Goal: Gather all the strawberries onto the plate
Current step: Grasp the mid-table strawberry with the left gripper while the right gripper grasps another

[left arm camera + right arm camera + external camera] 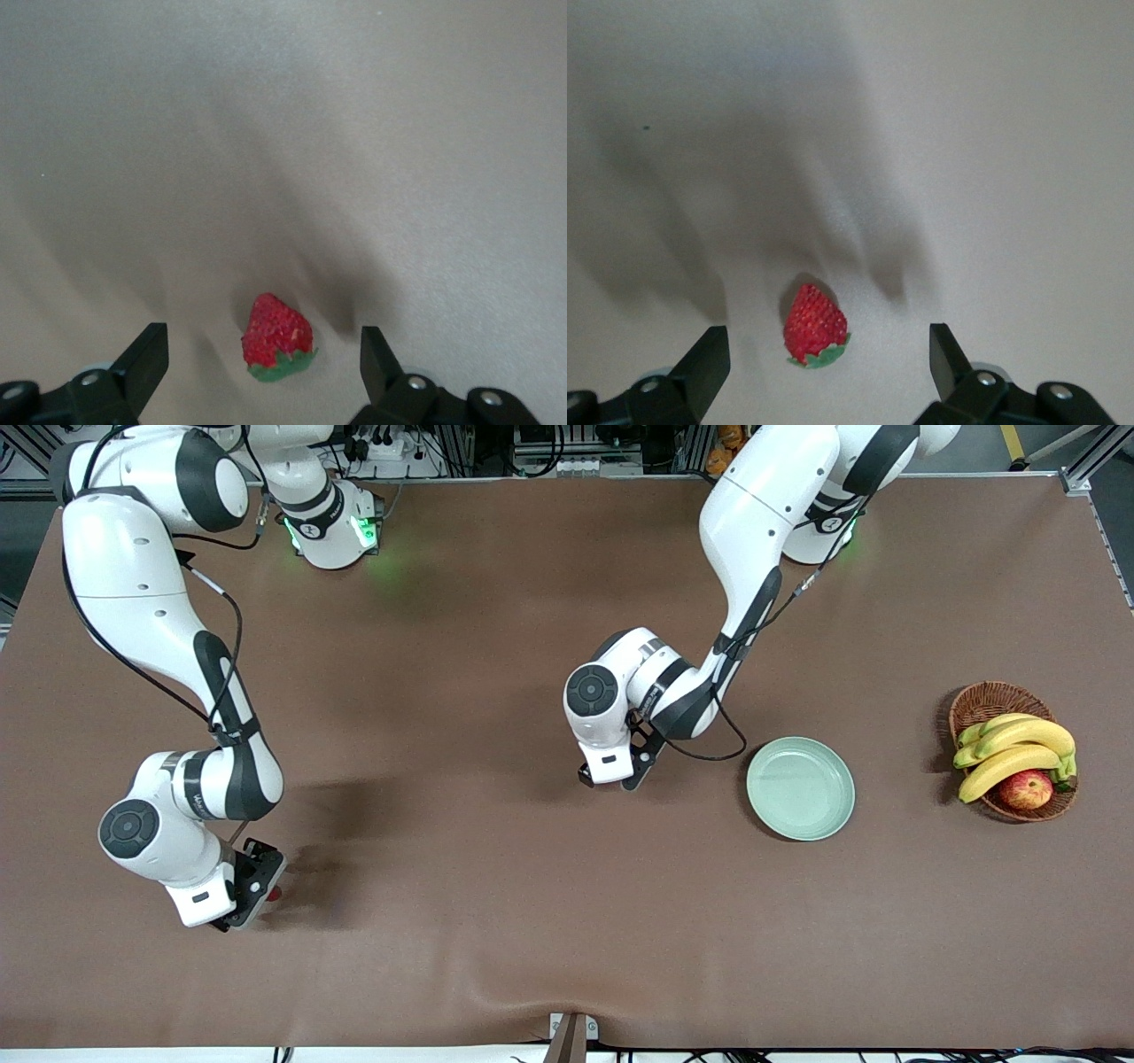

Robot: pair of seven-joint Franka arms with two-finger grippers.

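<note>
My plate (800,788) holds nothing, so all collecting remains. My left gripper (264,363) hangs spread around one strawberry (277,337) lying on the table; my right gripper (830,363), equally spread, straddles another strawberry (815,324). The third I cannot find, possibly hidden.

Pale mint-green plate (800,788) sat empty toward the left arm's end. One red strawberry (277,337) lay on cloth between open fingers; another strawberry (816,324) likewise, near the right arm's end.
</note>
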